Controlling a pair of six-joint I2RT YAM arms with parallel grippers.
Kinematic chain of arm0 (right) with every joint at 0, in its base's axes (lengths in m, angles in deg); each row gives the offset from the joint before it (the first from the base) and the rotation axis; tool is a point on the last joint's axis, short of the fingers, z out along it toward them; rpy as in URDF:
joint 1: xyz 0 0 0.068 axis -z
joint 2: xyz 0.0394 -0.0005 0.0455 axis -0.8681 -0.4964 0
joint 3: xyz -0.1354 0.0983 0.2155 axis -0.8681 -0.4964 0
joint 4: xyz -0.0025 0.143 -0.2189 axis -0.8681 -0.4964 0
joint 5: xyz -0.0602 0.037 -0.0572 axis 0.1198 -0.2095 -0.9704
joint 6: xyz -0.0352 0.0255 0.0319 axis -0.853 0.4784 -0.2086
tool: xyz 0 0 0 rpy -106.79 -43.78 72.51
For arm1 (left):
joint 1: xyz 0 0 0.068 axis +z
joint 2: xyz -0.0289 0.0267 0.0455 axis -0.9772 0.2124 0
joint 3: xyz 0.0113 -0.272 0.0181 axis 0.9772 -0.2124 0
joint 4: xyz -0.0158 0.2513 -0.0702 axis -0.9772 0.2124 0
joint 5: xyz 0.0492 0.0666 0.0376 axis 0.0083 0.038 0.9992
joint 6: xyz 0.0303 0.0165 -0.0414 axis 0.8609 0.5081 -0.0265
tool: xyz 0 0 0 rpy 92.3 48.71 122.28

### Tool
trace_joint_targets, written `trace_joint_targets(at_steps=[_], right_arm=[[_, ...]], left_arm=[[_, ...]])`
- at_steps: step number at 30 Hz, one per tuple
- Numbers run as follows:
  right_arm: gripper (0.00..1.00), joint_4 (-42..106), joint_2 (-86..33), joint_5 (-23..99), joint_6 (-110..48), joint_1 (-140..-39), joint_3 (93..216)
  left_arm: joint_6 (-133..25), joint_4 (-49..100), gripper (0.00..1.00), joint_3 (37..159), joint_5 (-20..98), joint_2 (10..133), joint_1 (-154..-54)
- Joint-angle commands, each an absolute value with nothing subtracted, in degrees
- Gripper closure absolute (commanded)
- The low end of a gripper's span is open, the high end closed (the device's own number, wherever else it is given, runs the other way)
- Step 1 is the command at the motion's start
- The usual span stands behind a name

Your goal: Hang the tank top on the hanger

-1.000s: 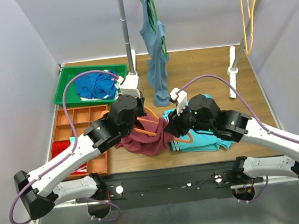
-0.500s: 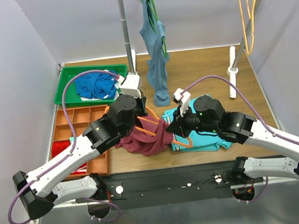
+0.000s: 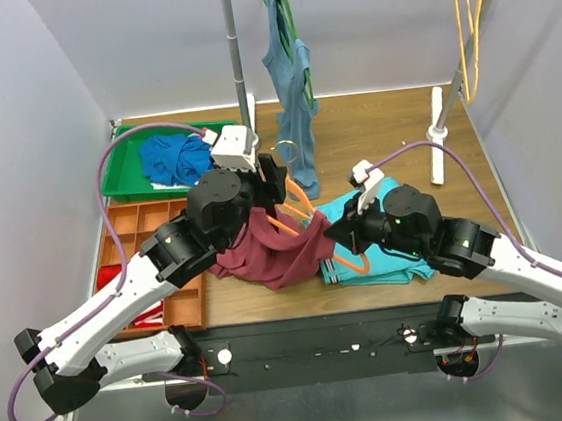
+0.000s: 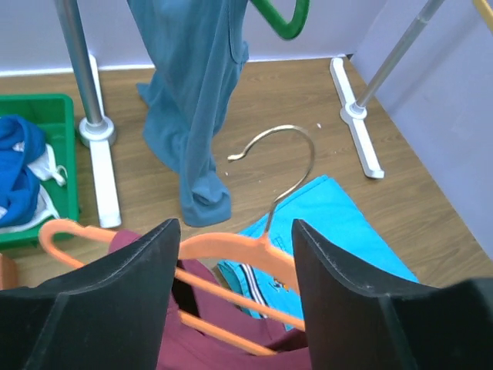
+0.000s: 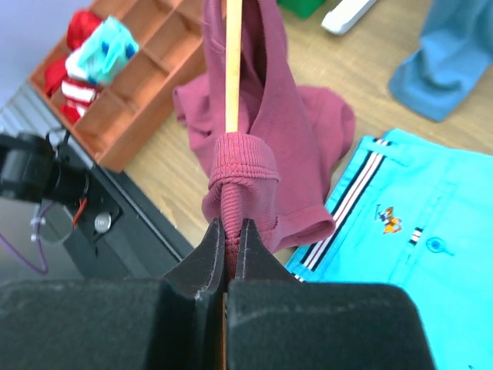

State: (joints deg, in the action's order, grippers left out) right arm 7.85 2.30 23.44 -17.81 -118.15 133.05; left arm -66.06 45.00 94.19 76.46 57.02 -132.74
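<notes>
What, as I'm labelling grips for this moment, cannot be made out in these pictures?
- Right wrist view: the right gripper is shut on the maroon fabric tank top; bunched cloth hides whether the bright orange plastic hanger is pinched too.
- Left wrist view: the open left gripper straddles the hanger; whether either finger touches it is unclear.
- Top view: the tank top covers most of the hanger.

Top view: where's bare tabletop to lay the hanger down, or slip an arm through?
The bare wood lies between the hanging grey-blue top and the white rack foot, and right of the turquoise garment. Centre is crowded: tank top, hanger, turquoise garment. Green tray and orange organizer fill the left.
</notes>
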Motion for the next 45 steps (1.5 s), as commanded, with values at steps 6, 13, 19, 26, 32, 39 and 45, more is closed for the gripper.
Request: trace_joint_targets(at_steps=[6,13,19,26,32,39,45], right_arm=[[0.99,8.84,6.63,12.8,-17.8,-118.25,143.61],[0.99,-2.39,2.15,11.04,-17.8,-118.25,160.84],[0.99,-11.89,0.74,9.72,-16.13,-118.25,173.22],[0.99,-20.6,1.0,6.74,-14.38,-118.25,181.33],[0.99,-25.27,1.0,8.66,-13.41,-118.25,182.75],[0.99,-26.94,1.88,10.77,-12.09,-118.25,177.3],[0.99,-26.41,2.5,12.71,-11.91,-118.25,173.34]], left_arm=[[-66.98,48.62,0.2,99.65,76.17,51.63,-133.11],[-66.9,51.25,0.19,101.94,78.19,48.72,-133.11],[-67.77,52.22,0.19,101.24,78.72,47.49,-133.11],[-68.3,52.13,0.23,100.19,77.67,46.96,-133.11],[-68.57,50.29,0.33,98.61,75.29,48.72,-133.11],[-69.18,44.15,0.52,95.98,68.8,53.82,-133.11],[-67.43,38.6,0.39,97.8,67.12,57.76,-133.11]])
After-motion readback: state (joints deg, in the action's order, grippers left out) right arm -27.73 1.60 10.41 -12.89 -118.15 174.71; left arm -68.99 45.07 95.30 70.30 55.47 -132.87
